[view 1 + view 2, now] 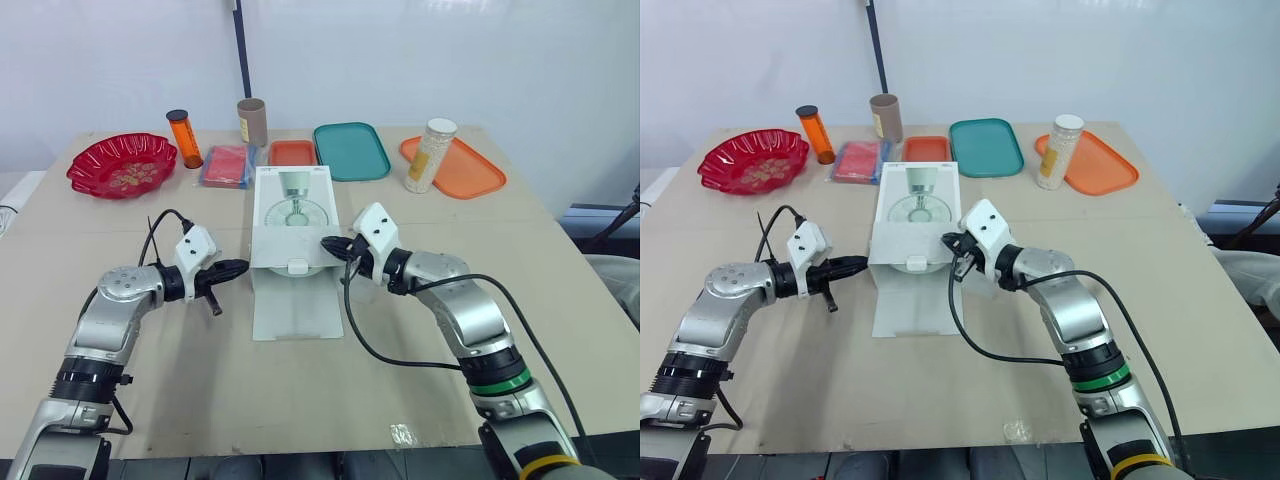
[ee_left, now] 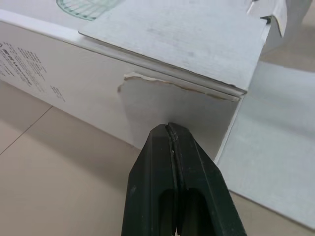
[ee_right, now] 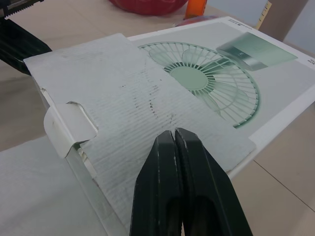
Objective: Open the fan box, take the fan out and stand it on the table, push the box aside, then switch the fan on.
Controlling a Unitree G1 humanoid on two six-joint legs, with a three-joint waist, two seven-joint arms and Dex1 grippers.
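Left claw (image 1: 243,266) and right claw (image 1: 326,243), both pressed together, flank one fan box (image 1: 292,200); its side print (image 2: 27,61) seems unreadable.

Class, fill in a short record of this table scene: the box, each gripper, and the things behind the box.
Box: white cardboard fan box at the tan table's centre
Flaps: front flap flat on the table; top flap lying over the box
Left gripper: shut, tips by the box's left wall
Right gripper: shut, tips over the top flap
Behind box: red bowl, orange bottle, brown tube, pink packet, small orange tray, teal tray, larger orange tray, white-capped jar
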